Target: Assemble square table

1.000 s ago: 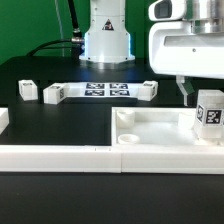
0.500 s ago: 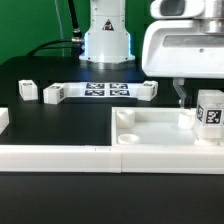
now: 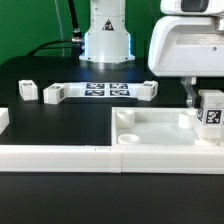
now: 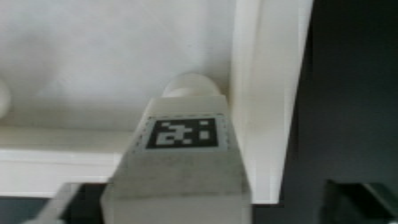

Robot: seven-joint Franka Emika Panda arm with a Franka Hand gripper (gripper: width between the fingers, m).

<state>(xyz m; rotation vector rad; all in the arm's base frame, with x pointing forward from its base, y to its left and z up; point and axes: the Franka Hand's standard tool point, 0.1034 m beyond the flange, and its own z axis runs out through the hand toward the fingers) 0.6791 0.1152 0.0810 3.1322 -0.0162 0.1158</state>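
Observation:
The square table's white tray-like top [image 3: 160, 131] lies in the exterior view's right half, with a raised rim and round bosses inside. A white tagged leg block [image 3: 211, 113] stands upright in its right corner. My gripper [image 3: 205, 100] reaches down over this leg, one dark finger [image 3: 188, 95] showing on the exterior view's left of it. In the wrist view the leg [image 4: 183, 150] runs between my gripper's [image 4: 214, 208] dark fingers [image 4: 365, 203]. A gap shows beside one finger, so the jaws are open around the leg. Three more leg blocks [image 3: 53, 94] [image 3: 26, 90] [image 3: 148, 90] lie on the black table.
The marker board [image 3: 100, 90] lies flat between the loose leg blocks, in front of the arm's white base [image 3: 106, 40]. Long white border rails [image 3: 60, 155] run along the front, with another white piece [image 3: 3, 119] at the exterior view's left edge.
The hand has shifted slightly sideways over the leg and back. The visible finger now stands a little closer to the leg. The leg itself has stayed upright in the corner.

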